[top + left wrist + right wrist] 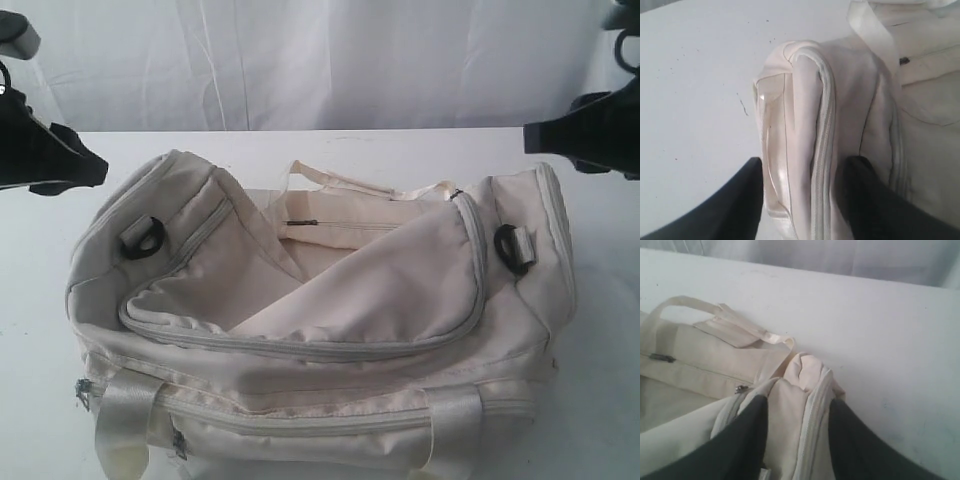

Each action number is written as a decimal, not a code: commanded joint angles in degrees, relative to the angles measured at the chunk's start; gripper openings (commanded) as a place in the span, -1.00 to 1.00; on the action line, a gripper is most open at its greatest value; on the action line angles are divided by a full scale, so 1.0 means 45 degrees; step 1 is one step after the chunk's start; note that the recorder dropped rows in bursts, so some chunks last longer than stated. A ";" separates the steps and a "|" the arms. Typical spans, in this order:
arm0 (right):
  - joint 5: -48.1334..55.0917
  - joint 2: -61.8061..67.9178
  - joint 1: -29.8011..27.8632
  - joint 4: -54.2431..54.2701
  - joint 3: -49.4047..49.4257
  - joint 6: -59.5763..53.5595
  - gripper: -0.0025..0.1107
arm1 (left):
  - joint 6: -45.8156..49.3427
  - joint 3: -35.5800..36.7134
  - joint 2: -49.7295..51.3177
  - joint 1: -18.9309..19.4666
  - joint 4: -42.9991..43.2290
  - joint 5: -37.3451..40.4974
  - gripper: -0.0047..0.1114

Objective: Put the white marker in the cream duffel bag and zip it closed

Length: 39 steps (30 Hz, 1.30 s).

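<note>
Duffel bag [380,290] of rumpled cream fabric slumps between left fingers [735,205] and right fingers [740,440], both spread empty.

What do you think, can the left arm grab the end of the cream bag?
Probably yes. The left gripper is open, its fingers are up in the air, clear of the cream duffel bag's zippered end, and nothing blocks the way.

Both arms hang raised and apart, the left tool [806,161] and right tool [797,401] partly open.
</note>
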 commanded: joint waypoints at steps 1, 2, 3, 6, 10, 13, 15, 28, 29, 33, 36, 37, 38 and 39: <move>-0.0204 -0.1376 -0.0073 0.0462 0.0316 -0.0150 -0.32 | 0.0034 0.0114 -0.0854 0.0032 -0.0540 0.0208 0.01; -0.0204 -0.1716 -0.0073 0.0606 0.0497 -0.0150 -0.37 | 0.0034 0.0114 -0.1008 0.0032 -0.0625 0.0294 0.01; -0.0204 -0.2092 -0.0073 0.0736 0.0695 -0.0150 -0.45 | 0.0034 0.0114 -0.1161 0.0032 -0.0745 0.0320 0.01; -0.0460 -0.3274 -0.0073 0.0829 0.1427 -0.0175 -0.71 | 0.0034 0.0114 -0.1562 0.0032 -0.0833 0.0437 0.01; -0.1092 -0.5050 -0.0073 0.0829 0.2542 -0.0175 -0.96 | 0.0064 0.0114 -0.1962 0.0032 -0.0833 0.0551 0.01; -0.1098 -0.6224 -0.0073 0.0829 0.3105 -0.0134 -0.96 | 0.0064 0.0114 -0.2078 0.0032 -0.0833 0.0799 0.01; -0.1061 -0.6920 -0.0073 0.0829 0.3394 -0.0145 -0.96 | 0.0064 0.0114 -0.2127 0.0032 -0.0833 0.1162 0.01; -0.0989 -0.8959 -0.0073 0.0829 0.3569 -0.0124 -0.96 | 0.0064 0.0114 -0.2149 0.0032 -0.0833 0.1846 0.01; -0.1013 -0.8986 -0.0073 0.0829 0.3569 -0.0124 -0.96 | 0.0064 0.0114 -0.2149 0.0032 -0.0833 0.1846 0.01; -0.1013 -0.8986 -0.0073 0.0829 0.3569 -0.0124 -0.96 | 0.0064 0.0114 -0.2149 0.0032 -0.0833 0.1846 0.01; -0.1013 -0.8986 -0.0073 0.0829 0.3569 -0.0124 -0.96 | 0.0064 0.0114 -0.2149 0.0032 -0.0833 0.1846 0.01; -0.1013 -0.8986 -0.0073 0.0829 0.3569 -0.0124 -0.96 | 0.0064 0.0114 -0.2149 0.0032 -0.0833 0.1846 0.01; -0.1013 -0.8986 -0.0073 0.0829 0.3569 -0.0124 -0.96 | 0.0064 0.0114 -0.2149 0.0032 -0.0833 0.1846 0.01; -0.1081 -0.8980 -0.0073 0.0829 0.3599 -0.0124 -0.96 | 0.0064 0.0114 -0.2149 0.0032 -0.0833 0.1846 0.01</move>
